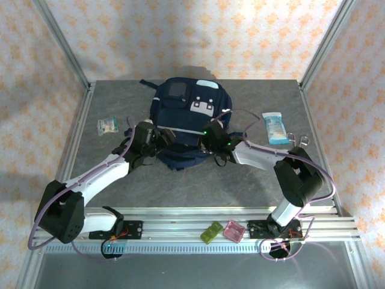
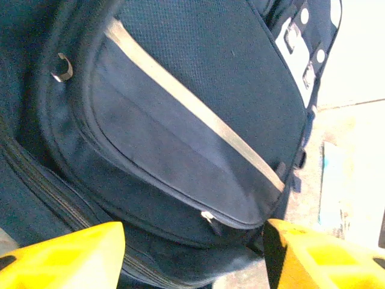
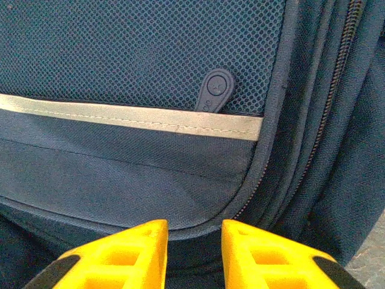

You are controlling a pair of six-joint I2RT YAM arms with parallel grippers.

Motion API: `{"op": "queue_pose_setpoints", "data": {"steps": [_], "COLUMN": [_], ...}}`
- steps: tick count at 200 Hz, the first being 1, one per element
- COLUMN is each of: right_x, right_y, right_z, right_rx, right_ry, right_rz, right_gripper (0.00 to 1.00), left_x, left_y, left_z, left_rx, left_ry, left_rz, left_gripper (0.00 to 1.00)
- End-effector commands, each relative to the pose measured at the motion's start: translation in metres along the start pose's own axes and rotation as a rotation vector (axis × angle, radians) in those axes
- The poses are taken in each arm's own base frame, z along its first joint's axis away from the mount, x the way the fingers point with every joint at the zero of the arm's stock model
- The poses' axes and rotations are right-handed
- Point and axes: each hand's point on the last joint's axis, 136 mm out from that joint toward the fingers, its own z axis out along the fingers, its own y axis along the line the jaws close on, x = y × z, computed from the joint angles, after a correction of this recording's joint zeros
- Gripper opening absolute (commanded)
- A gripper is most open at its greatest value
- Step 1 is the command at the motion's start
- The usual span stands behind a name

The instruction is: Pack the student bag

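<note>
On the rail (image 1: 180, 218) nearest you lie a green block (image 1: 212, 232) and a pink block (image 1: 233, 231), just beside each other. Beyond it, both arms reach in to the near end of the bag (image 1: 183, 111), which lies flat at the middle of the worktop (image 1: 198, 186) with its front panel up and its top toward the far wall.

Your left hand (image 1: 159, 141) sits at the bag's near-left corner. In its wrist view the yellow fingers (image 2: 66, 259) stand wide apart, released, and the front pocket with its light stripe (image 2: 198, 114) lies beyond them. A metal ring (image 2: 62, 67) shows on the seam at upper left.

Your right hand (image 1: 212, 135) sits at the bag's near-right corner. Its fingers (image 3: 120, 256) are parted by a narrow gap; the hand looks released, though the fabric is so close that you cannot be quite sure nothing is nipped. Just past them run the stripe and a dark zip pull (image 3: 213, 90) lying on the mesh.

Left of the bag, apart from it, lies a small green packet (image 1: 108, 125). To the right lies a pale blue packet (image 1: 275, 127).
</note>
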Motion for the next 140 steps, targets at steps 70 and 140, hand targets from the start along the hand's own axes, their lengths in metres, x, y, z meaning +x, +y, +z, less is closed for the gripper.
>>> {"op": "queue_pose_setpoints", "data": {"steps": [70,140], "right_x": [0.003,0.012], "right_y": [0.003,0.003], "right_z": [-0.005,-0.005], "right_rx": [-0.04,-0.05], "right_ry": [-0.013,0.002], "right_rz": [0.035,0.042], "right_gripper": [0.29,0.29], "left_x": [0.005,-0.008], "left_y": [-0.01,-0.006], "left_z": [0.055,0.076], "left_rx": [-0.009,-0.059], "left_ry": [-0.027,-0.123], "left_rz": [-0.118,-0.092], "left_gripper": [0.67,0.57]}}
